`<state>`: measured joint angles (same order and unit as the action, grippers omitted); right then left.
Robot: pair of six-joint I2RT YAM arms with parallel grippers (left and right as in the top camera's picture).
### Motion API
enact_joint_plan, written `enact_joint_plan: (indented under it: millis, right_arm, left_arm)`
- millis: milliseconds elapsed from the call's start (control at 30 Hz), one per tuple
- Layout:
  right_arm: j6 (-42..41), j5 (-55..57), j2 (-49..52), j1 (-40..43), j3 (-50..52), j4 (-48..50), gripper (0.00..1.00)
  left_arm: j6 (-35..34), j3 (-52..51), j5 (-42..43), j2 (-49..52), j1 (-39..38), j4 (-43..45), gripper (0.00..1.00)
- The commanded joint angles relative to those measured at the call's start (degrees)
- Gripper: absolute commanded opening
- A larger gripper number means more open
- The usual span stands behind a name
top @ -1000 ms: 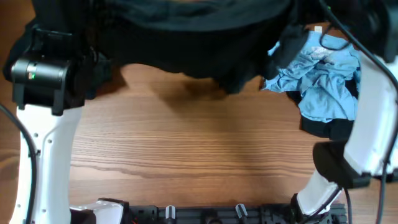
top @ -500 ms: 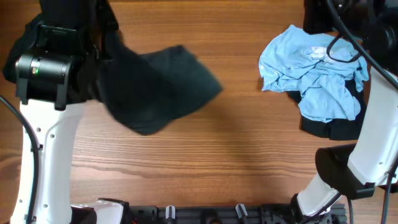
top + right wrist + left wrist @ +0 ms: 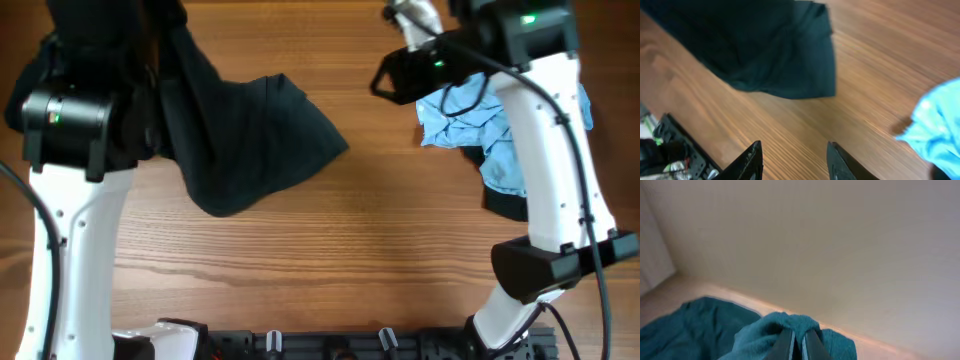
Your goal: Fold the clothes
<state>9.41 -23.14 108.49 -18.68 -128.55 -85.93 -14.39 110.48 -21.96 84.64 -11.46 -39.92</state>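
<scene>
A dark green T-shirt (image 3: 250, 130) hangs bunched from my left gripper (image 3: 799, 336), which is shut on a fold of it; its loose end lies spread on the wooden table (image 3: 330, 250). In the right wrist view the same shirt (image 3: 765, 50) lies ahead to the left. My right gripper (image 3: 795, 147) is open above bare wood with nothing between its fingers. A crumpled light blue T-shirt (image 3: 455, 115) lies at the back right on top of a black one (image 3: 505, 205), partly hidden by my right arm (image 3: 540, 120).
A black equipment rail (image 3: 330, 345) runs along the table's front edge. The white left arm (image 3: 70, 230) stands at the left side, and the right arm's base (image 3: 530, 270) at the front right.
The dark shirt was stretched across the back between both grippers. My right gripper has opened and let go, the shirt dropped to the left, and the right arm swung in over the blue shirt.
</scene>
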Motion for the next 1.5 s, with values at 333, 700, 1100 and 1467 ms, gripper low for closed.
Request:
enact_joint_plan:
  millis: [333,700,1100,1467]
  right_arm:
    - [-14.6,7.9,0.0,-20.7,3.7,21.4,0.56]
    - [-24.6,22.1,0.0,-33.5,13.9,52.5,0.75]
    - [-24.4,30.5,6.4,-33.5,13.9,61.5,0.44]
    - [-29.6,29.8,11.1,-28.9,13.9,60.8,0.33]
  left_arm:
    - [0.4,0.5,0.7,-5.0,0.1,5.8,0.04]
    - [0.3,0.5,0.7,-5.0,0.1,2.8,0.04]
    - [0.3,0.5,0.7,-5.0,0.1,1.0,0.04]
    - [0.5,0.5,0.6,-5.2,0.1,0.9,0.04]
